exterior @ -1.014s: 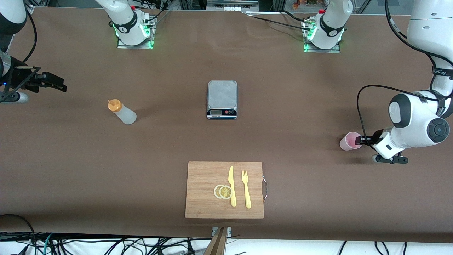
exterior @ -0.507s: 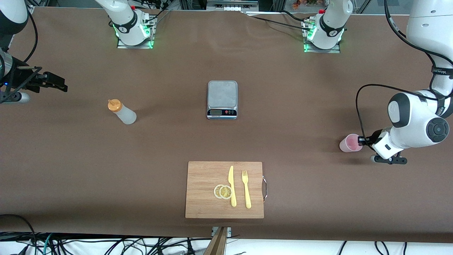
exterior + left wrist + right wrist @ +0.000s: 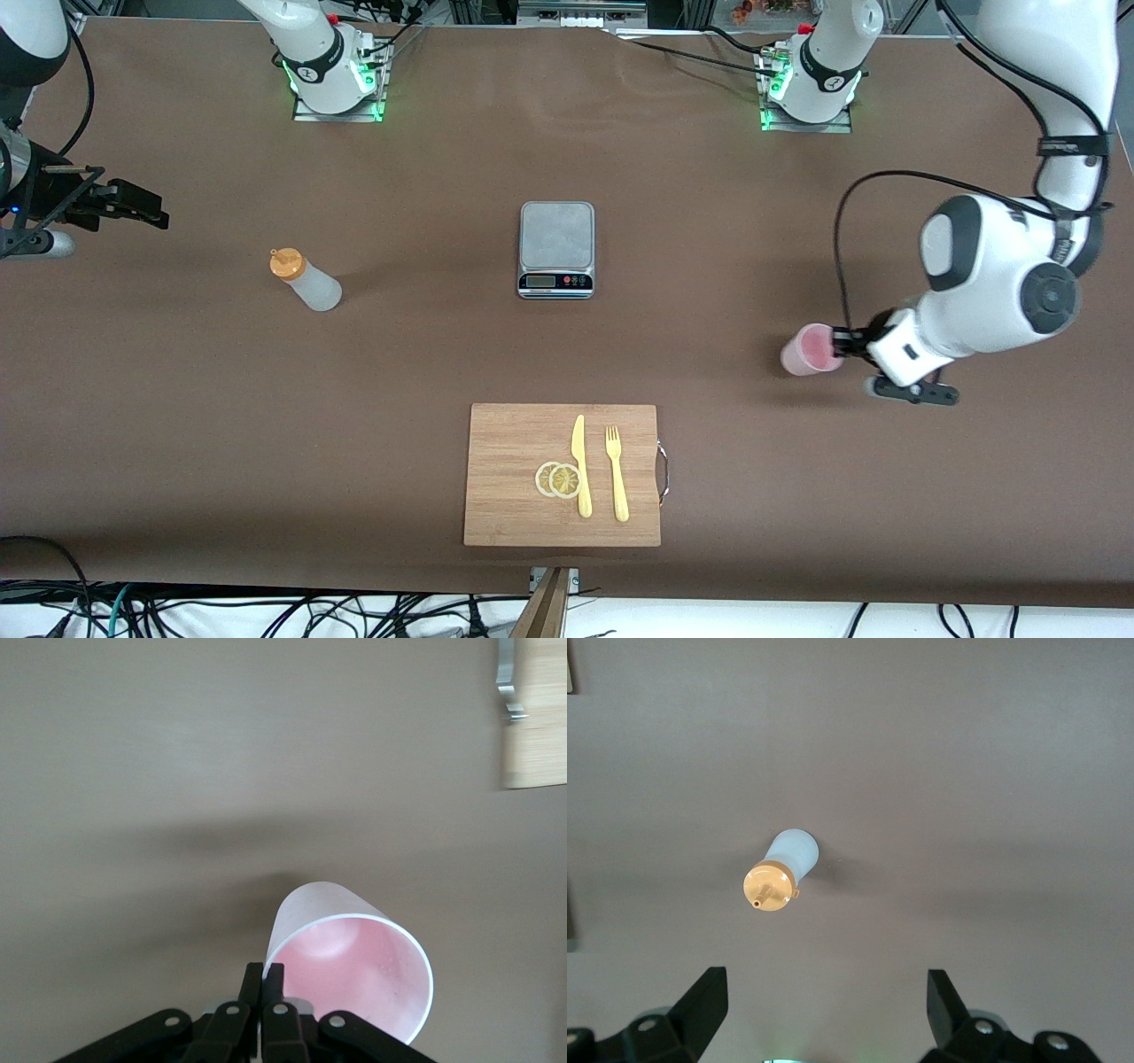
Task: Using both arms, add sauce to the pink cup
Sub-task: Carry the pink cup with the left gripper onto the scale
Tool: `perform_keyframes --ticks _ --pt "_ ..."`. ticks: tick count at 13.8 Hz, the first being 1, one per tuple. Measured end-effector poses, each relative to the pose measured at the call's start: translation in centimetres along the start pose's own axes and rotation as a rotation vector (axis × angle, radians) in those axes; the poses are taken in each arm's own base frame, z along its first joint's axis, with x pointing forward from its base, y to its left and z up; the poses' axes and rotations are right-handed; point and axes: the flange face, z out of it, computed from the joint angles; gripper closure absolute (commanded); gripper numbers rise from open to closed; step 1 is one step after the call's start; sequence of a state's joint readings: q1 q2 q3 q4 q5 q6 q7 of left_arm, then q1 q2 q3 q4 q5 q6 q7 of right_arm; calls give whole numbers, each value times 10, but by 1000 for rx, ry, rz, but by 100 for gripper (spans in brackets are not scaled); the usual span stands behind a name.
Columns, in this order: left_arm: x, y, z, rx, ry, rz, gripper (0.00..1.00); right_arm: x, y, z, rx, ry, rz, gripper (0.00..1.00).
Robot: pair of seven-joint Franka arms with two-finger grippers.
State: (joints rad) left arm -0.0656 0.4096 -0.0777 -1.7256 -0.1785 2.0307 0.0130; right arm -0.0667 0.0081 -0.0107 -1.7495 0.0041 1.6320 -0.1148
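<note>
— Since a second ago the left gripper (image 3: 842,346) has carried the pink cup (image 3: 808,350) off the table's end, toward the scale (image 3: 556,249).

— Grip?

— Pinched tight on the cup's rim.

— And the sauce bottle (image 3: 304,280)?

— Standing untouched toward the right arm's end; the right gripper (image 3: 824,1005) waits short of it, spread wide, holding nothing.

You see a matt brown table covering (image 3: 425,354), faintly rippled. The small pale-pink tapered plastic cup (image 3: 350,970) looks smooth and satiny; the translucent whitish plastic squeeze bottle (image 3: 306,280) has a glossier orange cap. The brushed-metal kitchen scale (image 3: 556,248) and light grained wooden cutting board (image 3: 514,478) look dull.
</note>
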Motion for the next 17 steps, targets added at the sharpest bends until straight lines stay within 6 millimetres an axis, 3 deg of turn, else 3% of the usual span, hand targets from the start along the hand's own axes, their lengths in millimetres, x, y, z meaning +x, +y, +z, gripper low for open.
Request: perform_keyframes --ticks 4,8,10,13,17 --pt "-32 135 15 2 -62 -42 100 0 0 0 0 -1 0 1" --pt "-78 244 39 28 -96 -128 100 0 0 0 0 -1 -1 1" --pt "-103 288 52 41 -96 -175 100 0 0 0 0 -1 -1 1" --pt "-137 338 68 48 -83 -251 100 0 -1 0 0 -2 -1 1" --pt "-177 378 97 42 -58 -300 100 0 0 0 0 -2 0 1"
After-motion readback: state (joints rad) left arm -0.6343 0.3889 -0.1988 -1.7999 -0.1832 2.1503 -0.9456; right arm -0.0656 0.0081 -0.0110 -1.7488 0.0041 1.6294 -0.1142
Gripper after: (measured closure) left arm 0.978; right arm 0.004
